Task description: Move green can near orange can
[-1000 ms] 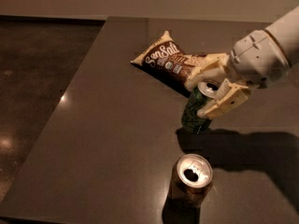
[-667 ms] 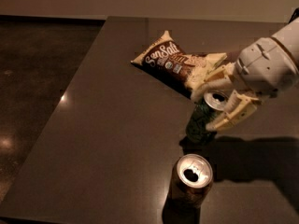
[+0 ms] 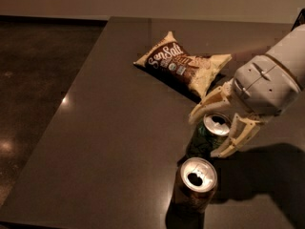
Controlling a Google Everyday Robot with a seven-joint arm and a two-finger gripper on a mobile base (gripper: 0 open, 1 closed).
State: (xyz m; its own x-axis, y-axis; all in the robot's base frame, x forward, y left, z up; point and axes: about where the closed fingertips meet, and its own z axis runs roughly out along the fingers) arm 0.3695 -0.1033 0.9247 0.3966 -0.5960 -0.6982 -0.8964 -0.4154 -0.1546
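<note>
The green can (image 3: 208, 138) stands upright on the dark table (image 3: 119, 128), its silver top open to view. The orange can (image 3: 194, 185) stands just in front of it, nearly touching, near the table's front edge. My gripper (image 3: 204, 137) comes in from the right and sits around the green can. Its pale fingers (image 3: 237, 138) are closed on either side of the can's top.
A brown and cream chip bag (image 3: 183, 65) lies flat behind the cans at the table's middle back. The table's left edge (image 3: 71, 87) runs diagonally, with dark floor (image 3: 33, 80) beyond it.
The gripper carried the green can toward the front, close to the orange can. Its fingers, closed around the can before, are still closed, and the top now shows more fully.
</note>
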